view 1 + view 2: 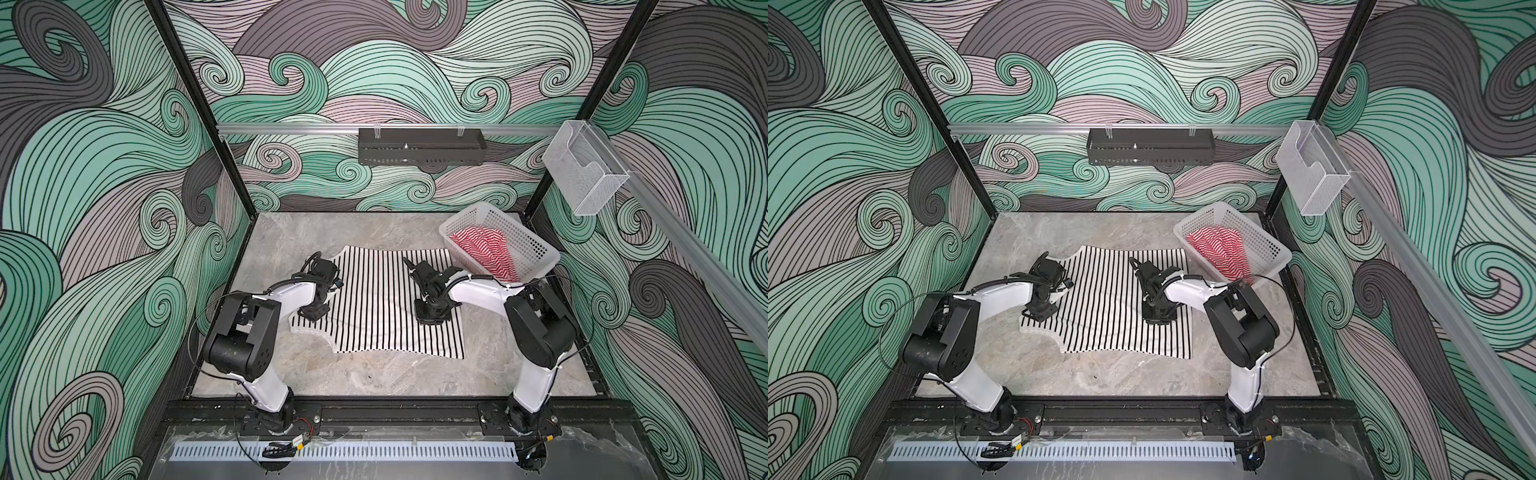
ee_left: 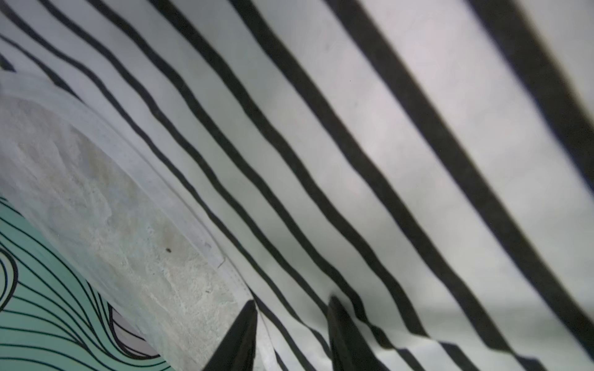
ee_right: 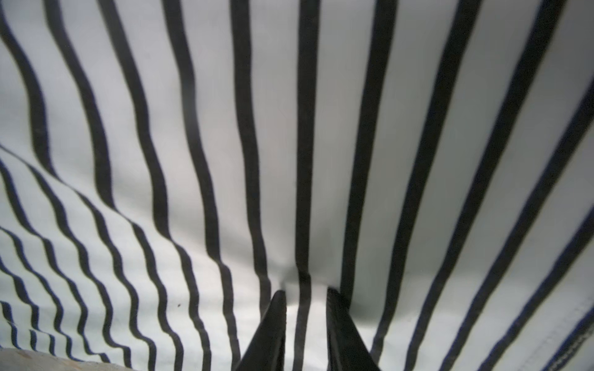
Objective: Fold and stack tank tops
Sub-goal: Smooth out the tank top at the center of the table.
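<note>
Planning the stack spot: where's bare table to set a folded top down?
Free: table strip between the near hem of the black-and-white top and the front rail; far patch between it and the back wall. Crowded: far right, basket holding the red-and-white top; left gripper and right gripper mid-table.

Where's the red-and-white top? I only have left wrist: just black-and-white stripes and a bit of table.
Observer: The red-and-white striped tank top is bunched inside the white perforated basket, at the far right corner of the table.
Operator: Right gripper?
Observer: The right gripper is down on the black-and-white striped tank top, toward its basket side, jaws parted.
Operator: Folded yet?
Observer: No compact fold. In both top views it lies spread wide across the middle of the table.
</note>
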You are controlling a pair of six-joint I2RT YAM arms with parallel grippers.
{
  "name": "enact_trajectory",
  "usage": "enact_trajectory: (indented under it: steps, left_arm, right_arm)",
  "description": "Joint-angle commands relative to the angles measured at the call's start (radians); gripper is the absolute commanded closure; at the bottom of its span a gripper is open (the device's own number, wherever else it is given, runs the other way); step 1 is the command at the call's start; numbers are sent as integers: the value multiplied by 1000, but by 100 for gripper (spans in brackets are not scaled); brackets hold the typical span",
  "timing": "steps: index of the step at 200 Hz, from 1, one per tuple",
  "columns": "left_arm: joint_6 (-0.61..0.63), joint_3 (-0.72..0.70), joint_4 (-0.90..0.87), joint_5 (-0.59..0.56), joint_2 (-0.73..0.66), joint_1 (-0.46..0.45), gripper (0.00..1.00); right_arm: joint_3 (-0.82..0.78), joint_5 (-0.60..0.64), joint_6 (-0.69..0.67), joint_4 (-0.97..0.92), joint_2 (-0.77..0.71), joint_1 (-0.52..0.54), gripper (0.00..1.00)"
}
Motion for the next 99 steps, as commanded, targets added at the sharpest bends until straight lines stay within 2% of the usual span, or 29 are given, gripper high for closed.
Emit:
enact_trajectory:
  steps: [1, 31, 43, 99]
  left_arm:
    - [24, -48, -8, -4, 0, 5, 60]
    - [42, -58, 6, -46, -6, 5, 60]
    - [31, -40, -3, -41, -23, 7, 60]
    - [-175, 197, -93, 165, -87, 6, 57]
  right_arm:
    - [38, 42, -34, -48, -35, -15, 74]
    - [73, 186, -110, -132, -97, -31, 72]
    - [76, 226, -144, -140, -126, -48, 69]
    - [56, 248, -251, -68, -140, -131, 64]
